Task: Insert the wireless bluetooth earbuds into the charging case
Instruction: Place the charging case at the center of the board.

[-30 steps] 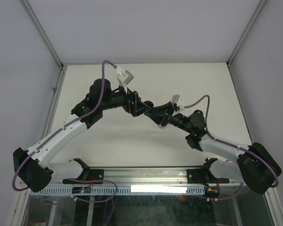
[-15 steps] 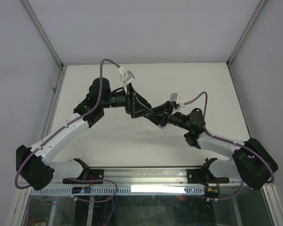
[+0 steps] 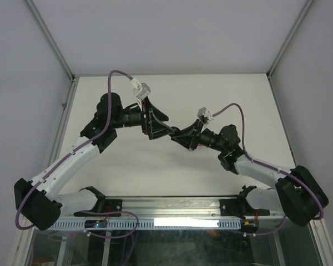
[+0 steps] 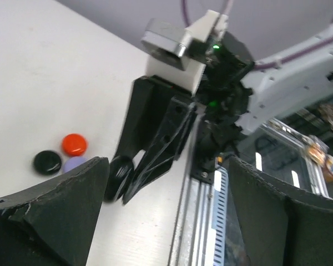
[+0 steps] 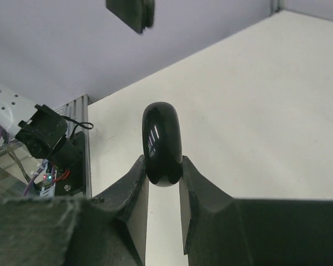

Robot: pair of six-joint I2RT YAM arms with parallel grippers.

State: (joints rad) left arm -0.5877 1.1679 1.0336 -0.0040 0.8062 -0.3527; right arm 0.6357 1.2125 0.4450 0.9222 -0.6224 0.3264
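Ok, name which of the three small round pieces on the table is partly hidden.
The lilac one, its lower edge behind the left gripper's finger; the red one and the black one show whole.

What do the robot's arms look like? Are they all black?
Not all black. Both the left arm and right arm have white tubes with chunky black joints. A purple cable loops along each. The fingers are black and wedge-shaped.
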